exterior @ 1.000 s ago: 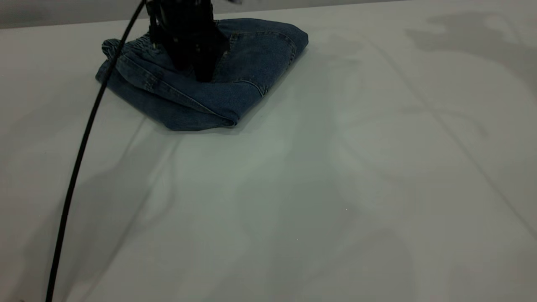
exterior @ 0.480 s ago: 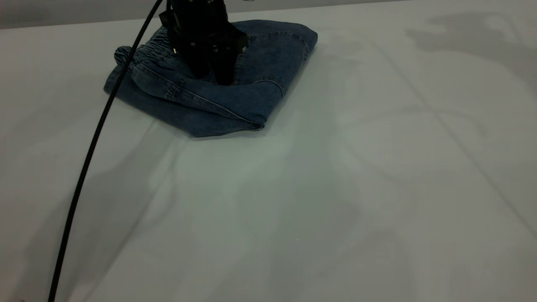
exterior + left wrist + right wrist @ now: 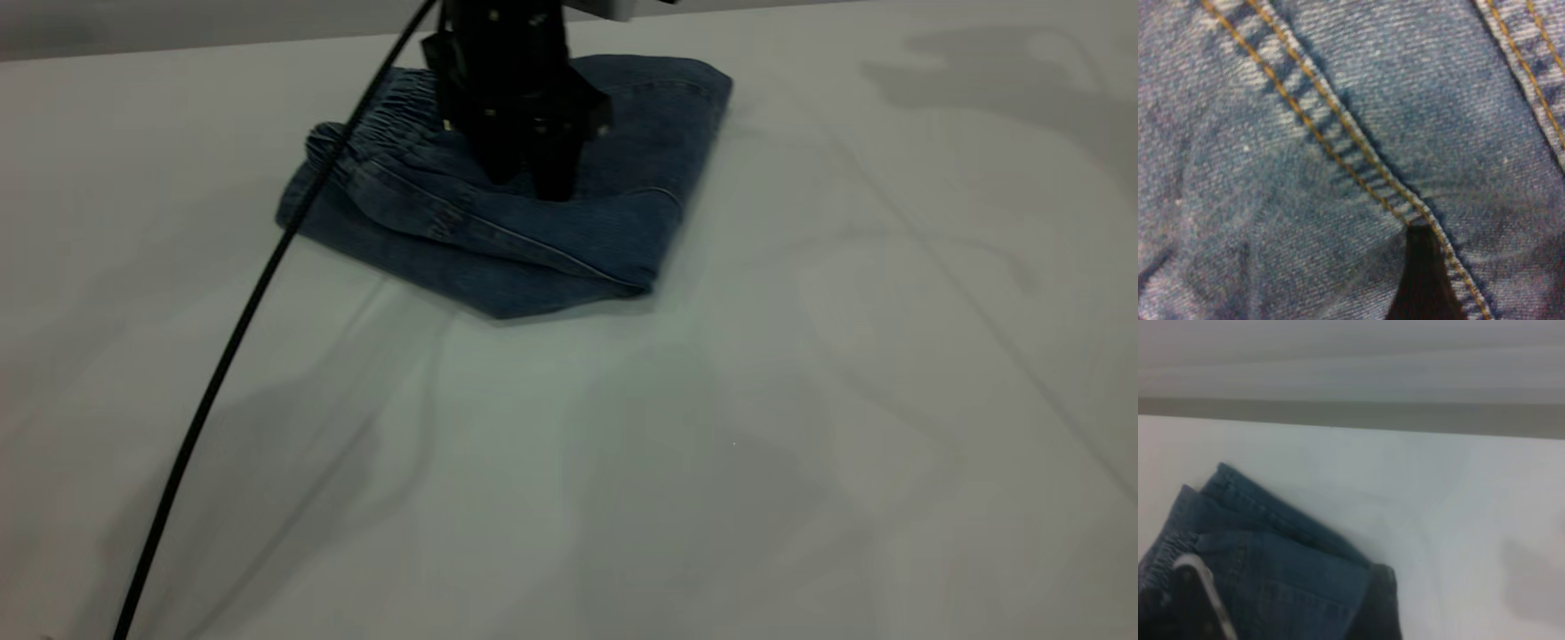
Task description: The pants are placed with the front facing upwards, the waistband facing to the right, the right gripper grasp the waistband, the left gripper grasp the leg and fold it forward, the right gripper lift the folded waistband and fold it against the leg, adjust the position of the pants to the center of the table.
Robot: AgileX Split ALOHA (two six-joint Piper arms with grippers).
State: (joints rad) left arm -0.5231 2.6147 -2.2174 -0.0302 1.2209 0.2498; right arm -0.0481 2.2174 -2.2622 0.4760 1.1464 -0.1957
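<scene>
The pants (image 3: 622, 213) lie folded into a compact blue denim bundle at the far middle-left of the table (image 3: 711, 444). The ruched waistband (image 3: 400, 107) shows along the bundle's far left edge. My left gripper (image 3: 526, 182) comes down from above and presses onto the top of the bundle near its middle. In the left wrist view its dark tip (image 3: 1421, 280) rests against a tan-stitched seam of the pants (image 3: 1305, 200). The right wrist view looks from a distance at the pants (image 3: 1291, 573) and a bit of waistband (image 3: 1161, 557). The right gripper is out of view.
A thin black cable (image 3: 240, 329) arcs from the left arm down to the near left edge of the table. The table's far edge (image 3: 1405, 430) runs just behind the pants. Soft shadows lie on the white tabletop right of the bundle.
The left gripper has slid to the right and a little nearer, and the folded pants have travelled with it under its tip. The cable swung along.
</scene>
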